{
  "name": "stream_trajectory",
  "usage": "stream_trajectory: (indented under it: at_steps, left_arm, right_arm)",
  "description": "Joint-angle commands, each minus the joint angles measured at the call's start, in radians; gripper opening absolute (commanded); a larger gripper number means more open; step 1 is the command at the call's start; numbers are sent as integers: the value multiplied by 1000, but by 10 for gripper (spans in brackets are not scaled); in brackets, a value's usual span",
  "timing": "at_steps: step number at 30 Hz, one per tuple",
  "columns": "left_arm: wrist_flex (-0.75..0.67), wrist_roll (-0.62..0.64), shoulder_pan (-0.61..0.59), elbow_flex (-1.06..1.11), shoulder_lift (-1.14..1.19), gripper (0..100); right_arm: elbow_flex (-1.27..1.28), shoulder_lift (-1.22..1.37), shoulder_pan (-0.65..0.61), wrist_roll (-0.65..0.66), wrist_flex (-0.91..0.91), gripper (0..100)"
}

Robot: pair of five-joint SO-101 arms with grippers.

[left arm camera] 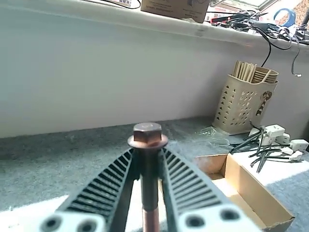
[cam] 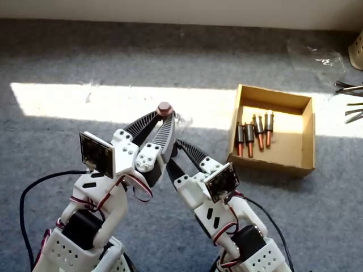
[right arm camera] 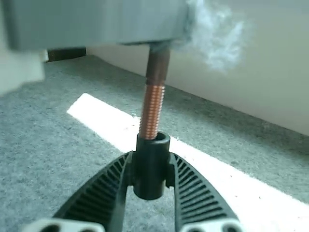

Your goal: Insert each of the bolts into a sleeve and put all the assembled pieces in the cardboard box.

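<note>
Copper bolt (left arm camera: 147, 140) upright, threaded tip in mouth of black sleeve (right arm camera: 151, 166); four assembled pieces (cam: 249, 136) flat in open cardboard box (cam: 269, 162).

The high view looks down from behind both arms (cam: 113, 192); each wrist view looks out close along its arm's end — all three share the copper bolt (cam: 164, 107).

Bolt (right arm camera: 153, 94) tip unseen within sleeve (right arm camera: 151, 166)

In the high view the left arm (cam: 96, 215) rises from 7 o'clock. The left gripper (cam: 162, 119) points toward 1 o'clock, clamped on a bolt (cam: 164, 107). The right arm (cam: 227, 218) enters from 5 o'clock. The right gripper (cam: 180, 153) points toward 11 o'clock, tucked under the left one and closed around a sleeve (right arm camera: 152, 164).
</note>
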Motion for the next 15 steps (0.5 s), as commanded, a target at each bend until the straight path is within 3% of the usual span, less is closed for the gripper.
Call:
stream_trajectory:
  at_steps: [1,15]
  left_arm:
    - [-49,-55,-31,-4,-5,7]
    - [-192,-55,-28,113,-5,7]
  right_arm:
    - [99,-13,13,14,16,26]
    - [99,-13,-13,15,16,26]
